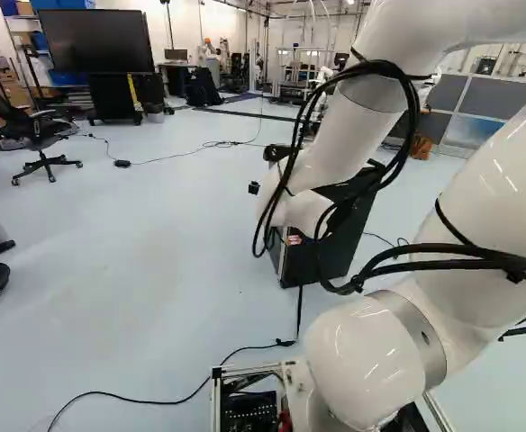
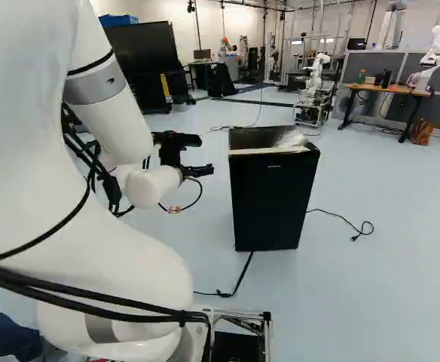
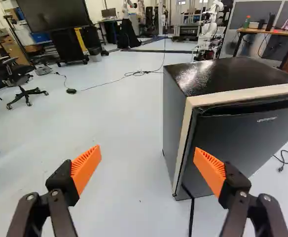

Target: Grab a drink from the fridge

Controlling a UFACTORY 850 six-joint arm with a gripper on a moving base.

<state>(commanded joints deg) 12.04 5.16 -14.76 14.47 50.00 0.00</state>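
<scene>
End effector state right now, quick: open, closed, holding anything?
End effector: open, its orange pads wide apart, holding nothing.

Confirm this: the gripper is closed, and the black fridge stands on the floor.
Not right: the gripper is open. The wrist view shows its orange pads well apart. The black fridge does stand on the floor.

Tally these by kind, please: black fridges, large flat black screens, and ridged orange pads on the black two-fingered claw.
Black box-shaped fridge: 1
Large flat black screen: 1
Ridged orange pads on the black two-fingered claw: 2
Total: 4
</scene>
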